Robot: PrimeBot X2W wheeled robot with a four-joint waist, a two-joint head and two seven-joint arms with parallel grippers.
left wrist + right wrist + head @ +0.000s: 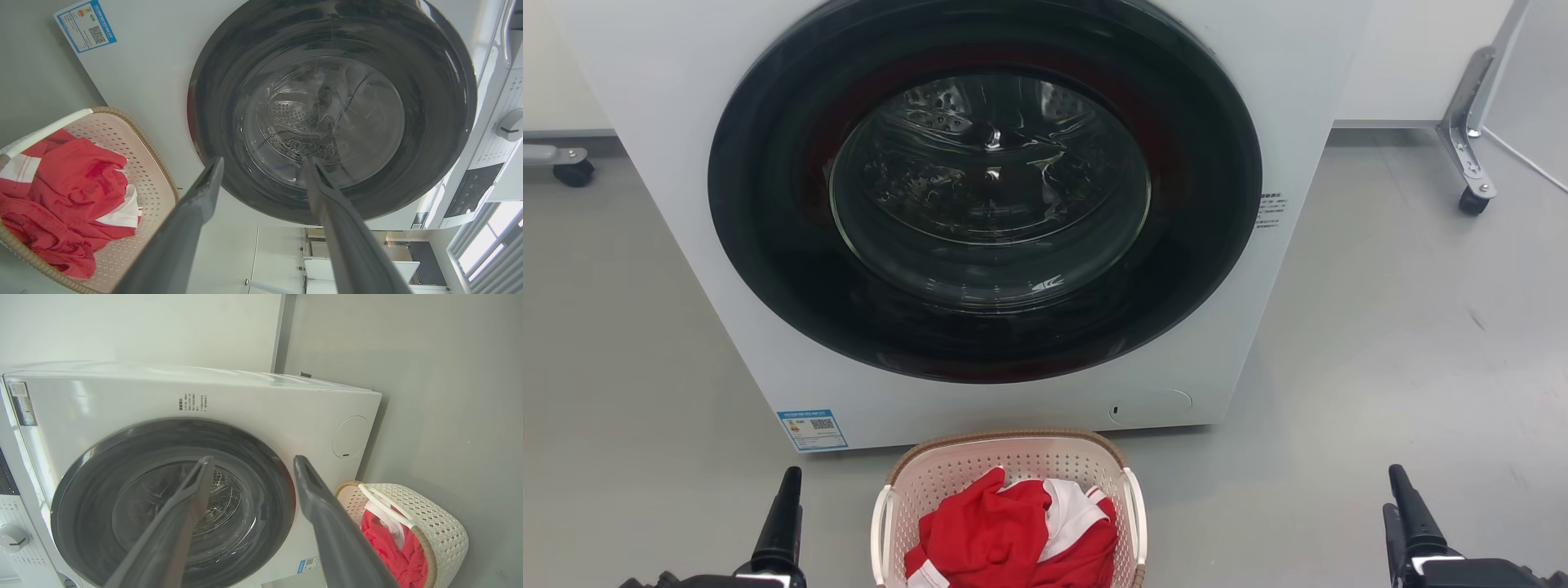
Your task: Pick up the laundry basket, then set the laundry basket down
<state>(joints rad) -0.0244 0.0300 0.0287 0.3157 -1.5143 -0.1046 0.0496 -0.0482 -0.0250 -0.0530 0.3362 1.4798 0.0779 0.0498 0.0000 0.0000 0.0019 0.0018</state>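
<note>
The laundry basket [980,469] sits on the floor [1380,367], not lifted yet. The left gripper [263,161] and right gripper [253,458] are apart, empty.

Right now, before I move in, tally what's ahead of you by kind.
White front-loading washing machine: 1
Cream perforated plastic laundry basket, brown rim: 1
Red-and-white cloth heap inside it: 1
Metal castor legs: 2
Total: 5

The cream-white round-cornered plastic laundry basket [960,474] is dotted with little holes and has a brown woven-look rim [1005,436] and white handles [880,523]. Inside it lies a red cloth [988,535] with white stripes. Behind the basket, the big white washing machine [686,245] has a black round door [768,269] and a blue-edged sticker [811,429].
</note>
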